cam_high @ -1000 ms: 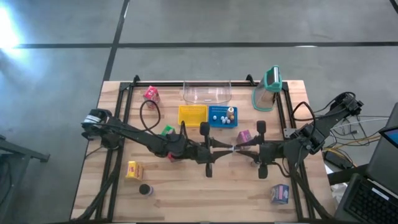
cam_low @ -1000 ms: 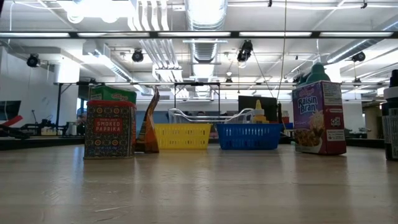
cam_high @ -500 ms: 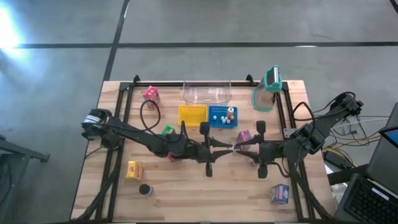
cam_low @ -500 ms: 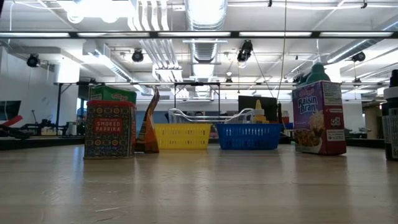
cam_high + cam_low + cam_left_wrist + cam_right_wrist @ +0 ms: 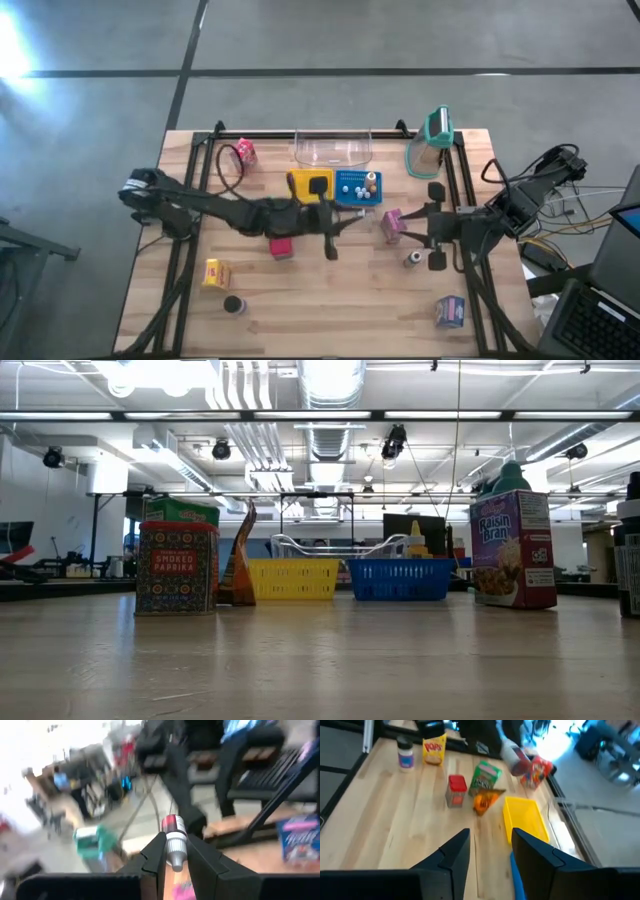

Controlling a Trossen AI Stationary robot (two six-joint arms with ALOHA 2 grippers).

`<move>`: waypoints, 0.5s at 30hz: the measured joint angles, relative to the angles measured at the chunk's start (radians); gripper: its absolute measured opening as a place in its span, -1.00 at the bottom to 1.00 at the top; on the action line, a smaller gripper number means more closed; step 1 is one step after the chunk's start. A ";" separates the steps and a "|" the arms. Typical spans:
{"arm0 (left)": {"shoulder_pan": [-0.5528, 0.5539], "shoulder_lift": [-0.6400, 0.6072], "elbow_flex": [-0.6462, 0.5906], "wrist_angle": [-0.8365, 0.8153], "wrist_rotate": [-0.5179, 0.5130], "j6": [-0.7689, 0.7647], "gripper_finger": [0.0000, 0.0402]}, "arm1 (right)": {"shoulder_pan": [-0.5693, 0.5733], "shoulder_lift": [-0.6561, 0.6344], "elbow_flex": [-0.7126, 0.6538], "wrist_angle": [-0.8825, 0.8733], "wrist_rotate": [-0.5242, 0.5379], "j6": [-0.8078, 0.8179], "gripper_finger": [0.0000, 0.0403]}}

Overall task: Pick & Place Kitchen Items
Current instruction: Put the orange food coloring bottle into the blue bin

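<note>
Currently, compared with a second ago, the two arms are no longer meeting tip to tip at the table centre. The left gripper [image 5: 175, 843] is clamping narrowly on a small bottle [image 5: 170, 827] with a red band and pale cap, and is now hanging toward 12 o'clock, near the yellow basket [image 5: 299, 178] and the blue basket [image 5: 349, 197]. The right gripper [image 5: 490, 838] is standing spread and empty, drawn back toward 3 o'clock. Judged from this, a handover is complete and the bottle is travelling with the left arm toward a basket.

Clearances: the purple carton [image 5: 392, 222] is lying just beside the right gripper, and a small grey piece [image 5: 413, 259] is sitting near that arm at 5 o'clock. The red carton [image 5: 282, 247] is resting close under the left arm. The table [image 5: 330, 320] is offering open room at 6 o'clock. The 12 o'clock edge is crowded by the clear tub [image 5: 333, 151] and the jug [image 5: 428, 142].
</note>
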 joint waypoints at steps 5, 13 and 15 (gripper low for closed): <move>0.083 -0.002 0.092 -0.298 0.005 -0.123 -0.66 | 0.000 -0.024 -0.006 -0.068 0.001 0.062 -0.32; 0.204 0.006 0.275 -0.713 0.085 -0.206 -0.66 | 0.000 -0.044 -0.012 -0.128 0.002 0.096 -0.51; 0.235 0.006 0.300 -0.768 0.129 -0.221 -0.66 | 0.000 -0.043 -0.012 -0.134 0.001 0.095 -0.56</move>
